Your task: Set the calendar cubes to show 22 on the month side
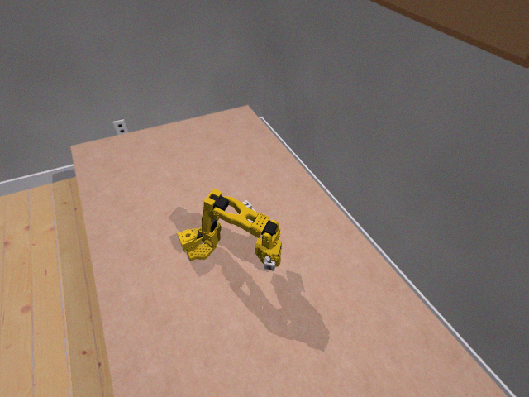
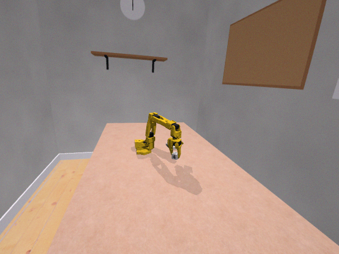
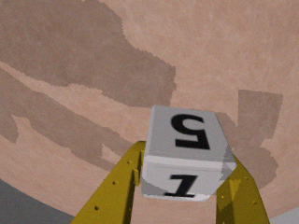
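Observation:
A white cube (image 1: pixel 269 265) (image 2: pixel 174 156) (image 3: pixel 189 133) is held above the table. The wrist view shows a 5 and a 1 on two of its faces; the exterior view shows a 4. My gripper (image 3: pixel 187 161) is shut on this cube, with one jaw on each side, and points downward. Another white piece with a dark digit, like a 2 or a Z, (image 1: pixel 246 204) shows behind the forearm in the top view; it looks like the other cube. The tray and the month's name cannot be made out; the arm hides most of that area.
The arm's yellow base stands on the pinkish table (image 1: pixel 170 324) (image 2: pixel 131 218), left of the gripper. The arm's shadow falls across the table in front. A shelf (image 2: pixel 128 56) and a brown board (image 2: pixel 268 52) are on the walls, away from the arm.

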Controlling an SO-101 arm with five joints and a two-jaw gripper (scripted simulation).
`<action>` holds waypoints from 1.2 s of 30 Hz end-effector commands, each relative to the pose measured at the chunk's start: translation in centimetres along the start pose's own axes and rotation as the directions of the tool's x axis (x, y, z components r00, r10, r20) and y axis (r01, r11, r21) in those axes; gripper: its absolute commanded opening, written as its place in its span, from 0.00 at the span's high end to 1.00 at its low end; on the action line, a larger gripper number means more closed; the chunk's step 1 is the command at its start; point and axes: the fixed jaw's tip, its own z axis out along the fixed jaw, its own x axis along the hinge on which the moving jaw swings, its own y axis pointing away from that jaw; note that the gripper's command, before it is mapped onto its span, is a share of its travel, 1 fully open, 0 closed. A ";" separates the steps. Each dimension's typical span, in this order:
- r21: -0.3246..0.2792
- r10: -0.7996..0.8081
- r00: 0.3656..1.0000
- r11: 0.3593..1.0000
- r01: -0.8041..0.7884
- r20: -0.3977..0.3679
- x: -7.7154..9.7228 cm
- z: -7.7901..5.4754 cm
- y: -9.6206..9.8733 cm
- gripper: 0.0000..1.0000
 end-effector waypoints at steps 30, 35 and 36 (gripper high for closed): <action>0.027 0.013 1.000 1.000 -0.013 -0.004 0.2 0.8 -0.3 1.00; 0.027 0.013 1.000 1.000 -0.013 -0.004 0.2 0.9 -0.3 1.00; 0.027 0.013 1.000 1.000 -0.013 -0.004 0.2 0.9 -0.3 1.00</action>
